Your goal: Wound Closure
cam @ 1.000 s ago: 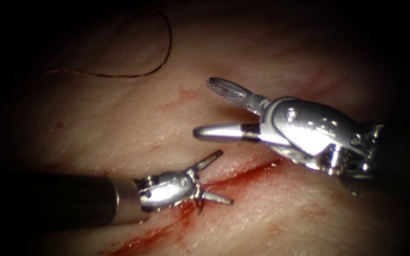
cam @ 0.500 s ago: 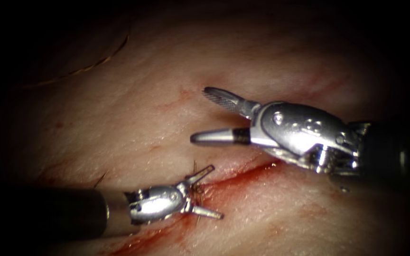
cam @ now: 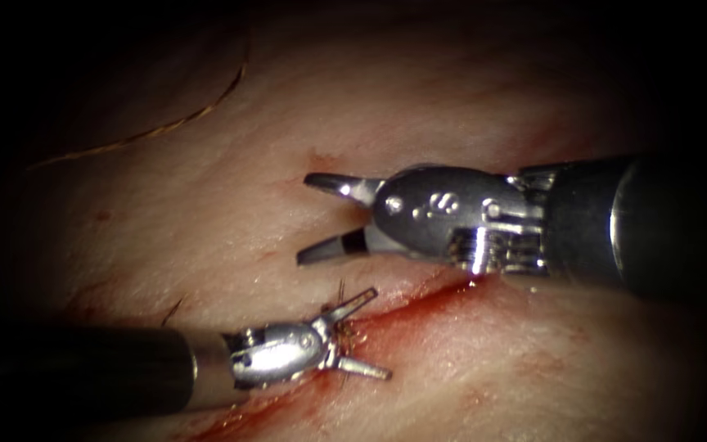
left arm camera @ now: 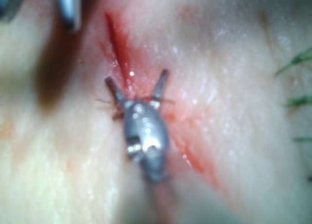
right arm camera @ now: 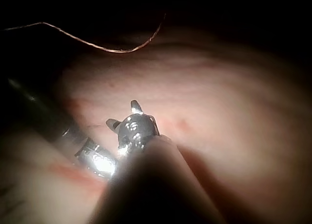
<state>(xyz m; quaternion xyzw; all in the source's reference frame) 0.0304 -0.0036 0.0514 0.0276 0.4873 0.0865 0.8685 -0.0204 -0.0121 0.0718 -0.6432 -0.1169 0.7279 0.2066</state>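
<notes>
Over the cut (cam: 419,303) in the tissue (cam: 206,229), the right hand (cam: 312,217) has swung leftward and rolled, spread and empty, while the left hand (cam: 366,331) stays spread astride the cut beside short thread ends (cam: 341,288), the thread (cam: 165,127) lying well apart up-left and no needle seen.

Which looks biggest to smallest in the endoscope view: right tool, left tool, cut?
1. Right tool, though it sits nearer the camera, so partly apparent.
2. Left tool.
3. Cut across the tissue.
</notes>
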